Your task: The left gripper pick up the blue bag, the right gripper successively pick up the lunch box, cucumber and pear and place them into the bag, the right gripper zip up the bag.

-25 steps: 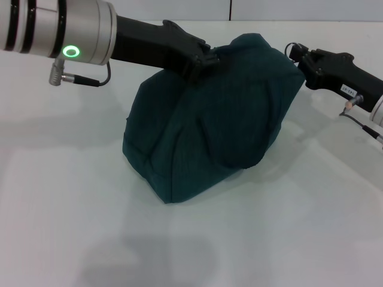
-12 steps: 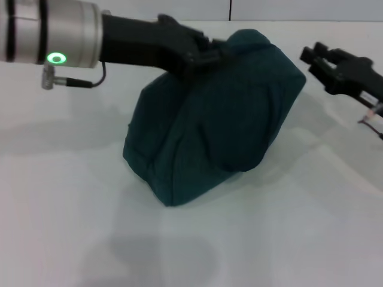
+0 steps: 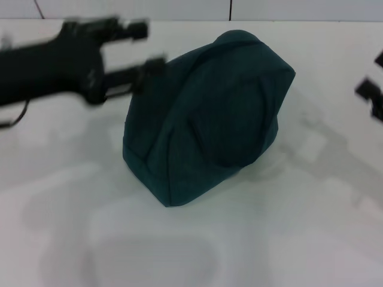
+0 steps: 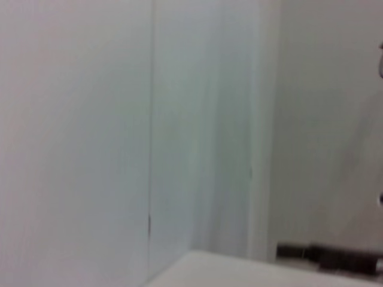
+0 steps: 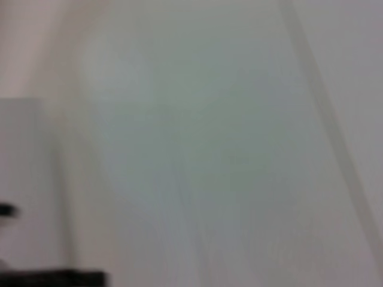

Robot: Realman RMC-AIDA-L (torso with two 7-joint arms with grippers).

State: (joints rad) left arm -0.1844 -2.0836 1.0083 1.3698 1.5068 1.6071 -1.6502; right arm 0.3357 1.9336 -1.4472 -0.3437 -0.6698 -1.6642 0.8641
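The white bench (image 3: pixel 251 239) is carrying the blue bag (image 3: pixel 206 119), which is sitting closed near the middle of the head view, its base resting toward the near left and its rounded top leaning up and away to the far right, so its long axis is running diagonally from near left to far right. The left tool (image 3: pixel 143 45) is hanging just beside the bag's upper left edge with its two fingers spread apart and gripping nothing. The right tool (image 3: pixel 374 89) is showing only at the right border, well apart from the bag, and its two fingers are spread apart.
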